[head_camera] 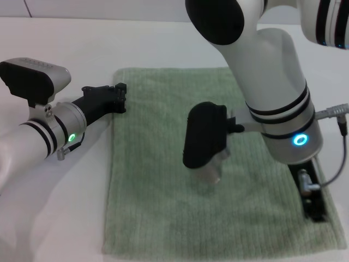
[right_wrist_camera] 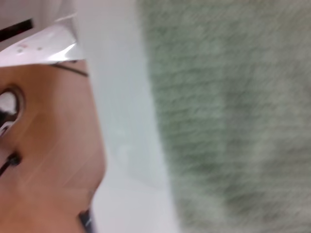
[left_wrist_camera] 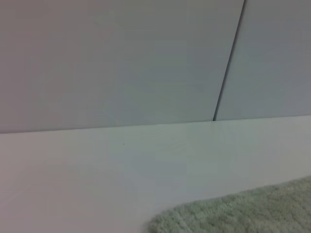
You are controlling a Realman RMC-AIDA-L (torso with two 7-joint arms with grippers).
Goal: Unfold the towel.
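Where the cloth stops, table (head_camera: pixel 65 207): plain white, bare beside it
Wall (left_wrist_camera: pixel 121 63): pale panels, one dark seam
Towel (head_camera: pixel 163 180): sage-green ribbed terry, flat mid-table, hemmed edges
Left gripper (head_camera: pixel 119 97): at towel's far left edge, jaws shut
Right gripper (head_camera: pixel 312 201): low over near right corner, jaws hidden

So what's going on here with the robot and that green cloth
A two-armed robot is working on a pale green terry towel lying spread flat on a white table. The left gripper sits at the towel's far left edge. The right gripper is low over the towel's near right side, its arm reaching across the cloth.
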